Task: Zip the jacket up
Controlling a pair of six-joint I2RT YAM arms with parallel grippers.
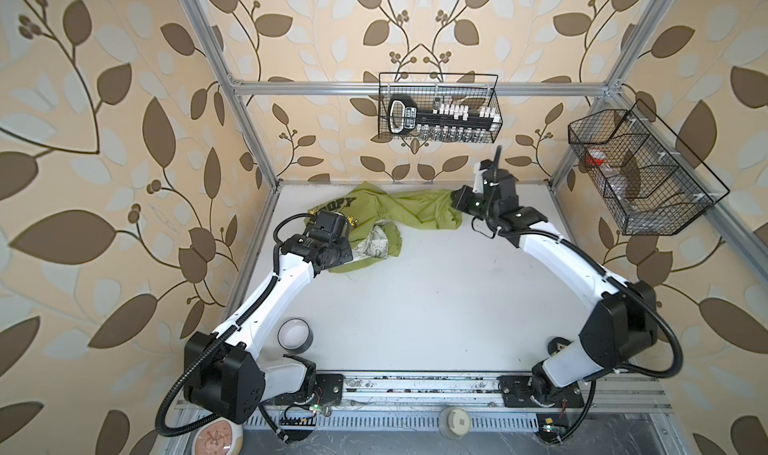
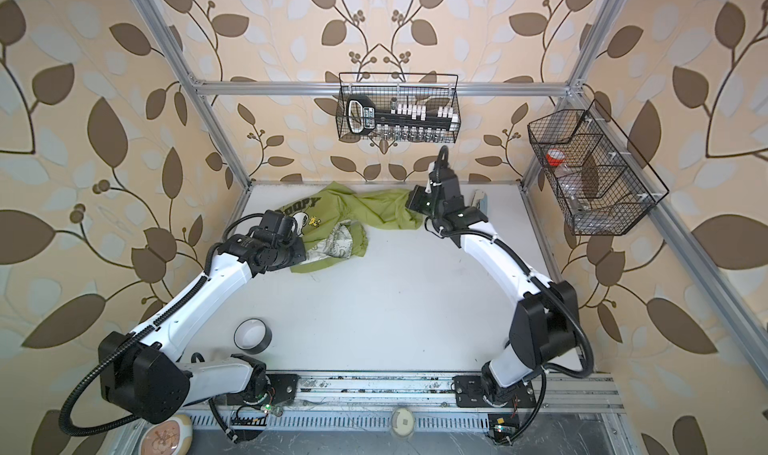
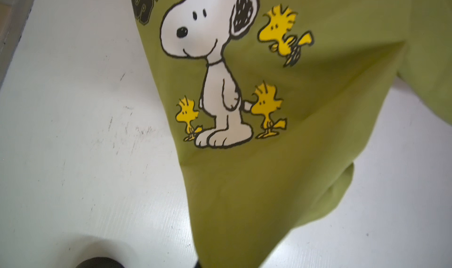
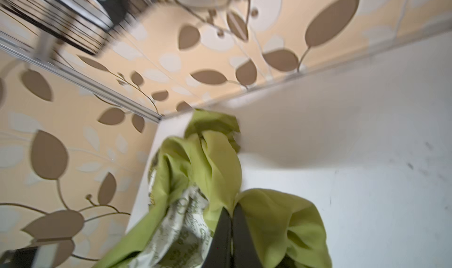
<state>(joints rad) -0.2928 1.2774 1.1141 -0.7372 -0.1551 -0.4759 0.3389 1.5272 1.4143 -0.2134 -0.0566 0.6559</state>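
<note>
Green jacket (image 1: pixel 415 214) is bunched up at the far edge of the table (image 1: pixel 436 307), mostly toward the table's far corner on the left arm's side. It's not flat at all. One stretch of fabric runs along the table's far edge over to the right gripper (image 4: pixel 232 206). The rest is heaped a bit further in from that edge, with the cream patterned lining (image 1: pixel 374 245) flipped out on top.

From the right wrist view we get a clear look at that gripper. Its two black fingers (image 4: pixel 221 232) are squeezed together with a fold of green cloth pinched between them, and creases fan out from the pinch back to the heap.

The left gripper (image 3: pixel 198 264) is harder. Only a sliver of it shows at the frame edge in the left wrist view. The cloth narrows right down to that spot, so we'd say it's clamped on the jacket too, but the actual contact is hidden. That same view shows the white dog print (image 3: pixel 208 66) with three little yellow birds (image 3: pixel 267 110) around it, and the panel is pulled fairly taut above the table.

We also spotted a tape roll (image 1: pixel 293 335) near the table's front edge, well apart from the jacket.
</note>
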